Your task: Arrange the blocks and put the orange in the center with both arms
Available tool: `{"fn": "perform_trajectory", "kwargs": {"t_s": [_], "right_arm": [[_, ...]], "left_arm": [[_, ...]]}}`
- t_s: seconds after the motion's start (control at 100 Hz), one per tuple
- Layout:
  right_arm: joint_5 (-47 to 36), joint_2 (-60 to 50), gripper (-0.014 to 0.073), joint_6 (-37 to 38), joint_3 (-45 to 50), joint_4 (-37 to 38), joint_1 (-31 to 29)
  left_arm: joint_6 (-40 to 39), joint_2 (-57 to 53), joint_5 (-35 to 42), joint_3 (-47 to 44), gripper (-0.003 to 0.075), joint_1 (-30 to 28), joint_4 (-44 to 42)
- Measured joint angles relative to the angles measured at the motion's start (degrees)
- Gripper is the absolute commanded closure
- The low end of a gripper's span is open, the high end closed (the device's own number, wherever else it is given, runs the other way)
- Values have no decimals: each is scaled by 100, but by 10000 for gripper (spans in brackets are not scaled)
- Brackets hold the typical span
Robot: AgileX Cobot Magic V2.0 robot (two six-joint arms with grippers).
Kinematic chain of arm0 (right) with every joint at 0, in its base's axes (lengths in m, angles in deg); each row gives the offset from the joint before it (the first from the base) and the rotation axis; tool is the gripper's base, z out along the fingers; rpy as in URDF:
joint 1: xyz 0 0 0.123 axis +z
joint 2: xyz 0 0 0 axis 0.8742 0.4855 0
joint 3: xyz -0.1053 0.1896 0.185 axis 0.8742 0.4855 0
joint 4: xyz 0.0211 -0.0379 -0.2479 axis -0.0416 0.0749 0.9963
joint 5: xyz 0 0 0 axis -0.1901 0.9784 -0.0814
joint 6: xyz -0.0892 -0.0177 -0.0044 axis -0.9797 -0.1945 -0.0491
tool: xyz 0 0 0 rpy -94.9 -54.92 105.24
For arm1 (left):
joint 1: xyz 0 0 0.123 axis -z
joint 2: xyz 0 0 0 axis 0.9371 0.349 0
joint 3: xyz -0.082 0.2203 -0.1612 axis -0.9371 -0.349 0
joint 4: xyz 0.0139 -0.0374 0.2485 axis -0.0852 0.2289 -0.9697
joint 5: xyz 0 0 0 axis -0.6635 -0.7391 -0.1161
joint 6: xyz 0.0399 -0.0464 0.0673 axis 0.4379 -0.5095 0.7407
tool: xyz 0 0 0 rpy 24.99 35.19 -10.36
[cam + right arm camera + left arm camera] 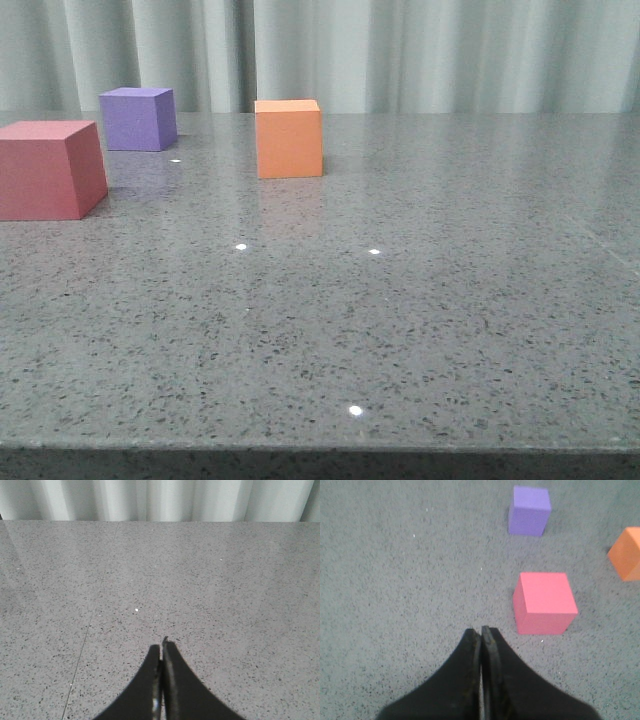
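Observation:
The orange cube (289,138) stands on the grey table at the back, left of the middle. The purple cube (138,118) stands further left at the back. The red-pink cube (50,168) is nearest, at the left edge of the front view. In the left wrist view my left gripper (481,630) is shut and empty, hovering short of the red-pink cube (544,602), with the purple cube (529,510) and the orange cube (628,553) beyond. My right gripper (162,645) is shut and empty over bare table. Neither gripper shows in the front view.
The speckled grey tabletop (400,300) runs to a front edge at the bottom of the front view. A pale curtain (400,50) hangs behind the table's far edge. A thin seam (85,640) crosses the table in the right wrist view.

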Motion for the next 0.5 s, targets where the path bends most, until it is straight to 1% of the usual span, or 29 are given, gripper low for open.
{"fn": "perform_trajectory", "kwargs": {"t_s": [0.2, 0.27, 0.36, 0.39, 0.41, 0.45, 0.46, 0.48, 0.49, 0.5], "right_arm": [[0, 0, 662, 0, 0, 0, 0], [0, 0, 662, 0, 0, 0, 0], [0, 0, 662, 0, 0, 0, 0], [0, 0, 662, 0, 0, 0, 0], [0, 0, 662, 0, 0, 0, 0], [0, 0, 662, 0, 0, 0, 0], [0, 0, 662, 0, 0, 0, 0], [0, 0, 662, 0, 0, 0, 0], [0, 0, 662, 0, 0, 0, 0], [0, 0, 662, 0, 0, 0, 0]], "left_arm": [[0, 368, -36, 12, 737, 0, -13], [0, 427, -67, 22, 706, 0, -13], [0, 440, -105, 22, 587, 0, -13], [0, 445, -105, 22, 520, 0, -13], [0, 445, -105, 22, 490, 0, -13], [0, 454, -118, 22, 390, 0, -13], [0, 454, -128, 22, 353, 0, -13], [0, 454, -128, 22, 317, 0, -13], [0, 454, -130, 22, 281, 0, -13], [0, 454, -142, 22, 262, 0, -13]]}}
